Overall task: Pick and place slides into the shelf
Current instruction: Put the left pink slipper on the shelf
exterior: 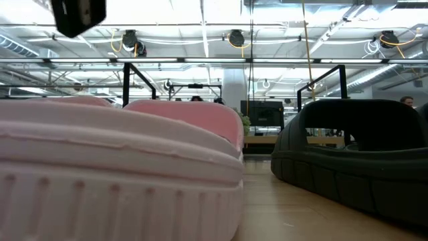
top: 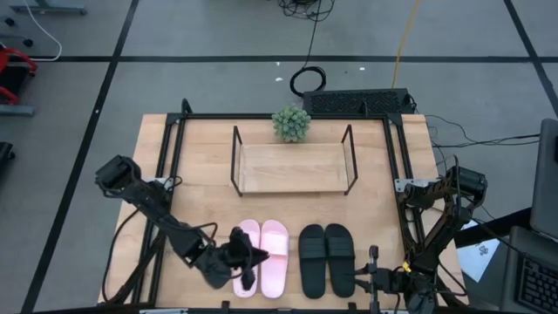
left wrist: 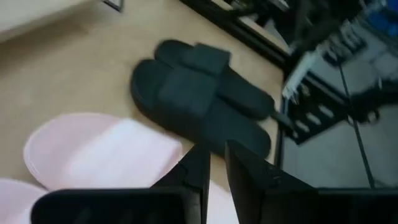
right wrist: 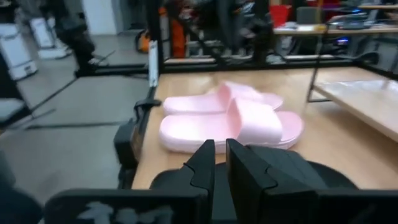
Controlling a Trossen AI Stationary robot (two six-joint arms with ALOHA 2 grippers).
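The pink pair (top: 272, 253) and the black pair (top: 327, 259) lie soles down, side by side, near the table's near edge. The shelf (top: 292, 167) stands at mid-table, beyond them. My left gripper (top: 248, 266) hangs over the near half of the left pink slide (left wrist: 106, 155). Its fingers (left wrist: 198, 165) stand close together with only a thin gap. In the low view a dark part of that arm (exterior: 80, 17) shows well above the pink slide (exterior: 114, 167). My right gripper (right wrist: 220, 158) is shut beside the black pair's right side (top: 373, 269), pointing over it toward the pink pair (right wrist: 230, 121). My left gripper is over the left pink slide, but its own fingers hide the spot below the tips. I cannot tell whether they touch the slide. The slide lies flat on the table.
A small green plant (top: 290, 124) stands behind the shelf, and a black box (top: 357, 102) sits at the far right edge. Dark frame rails (top: 166, 174) run along the table's left and right sides. Bare wood lies between the shelf and the slides.
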